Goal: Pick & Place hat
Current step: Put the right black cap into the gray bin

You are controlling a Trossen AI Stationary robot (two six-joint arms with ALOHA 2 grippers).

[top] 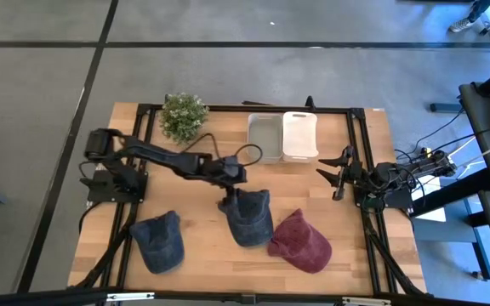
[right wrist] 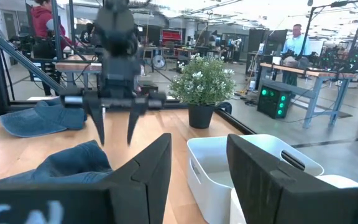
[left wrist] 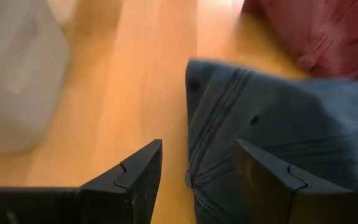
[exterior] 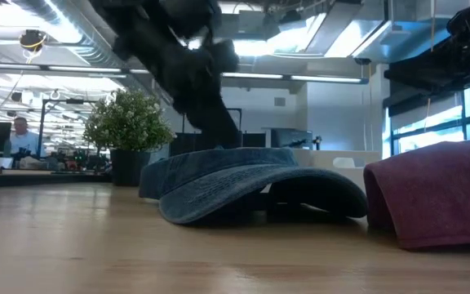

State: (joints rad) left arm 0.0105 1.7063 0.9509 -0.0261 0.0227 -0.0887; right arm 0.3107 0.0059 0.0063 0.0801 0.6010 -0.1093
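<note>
A blue denim cap (top: 250, 218) lies crown-up in the middle of the table, its brim resting on the wood in the low view (exterior: 251, 184). My left gripper (top: 226, 202) hangs open over the cap's left edge (left wrist: 194, 168), fingers pointing down. One finger is over bare wood and the other over the denim. In the right wrist view the fingertips (right wrist: 114, 138) stand just above the cloth. A second blue cap (top: 160, 241) lies near the left front. A maroon hat (top: 301, 241) lies to the right. My right gripper (top: 340, 175) waits open at the right edge.
Two white bins (top: 282, 136) stand side by side at the far edge, and a potted plant (top: 184, 115) stands at the far left. The black frame rails (top: 360, 153) border the table. Bare wood lies between the bins and the hats. People show in the room beyond the table.
</note>
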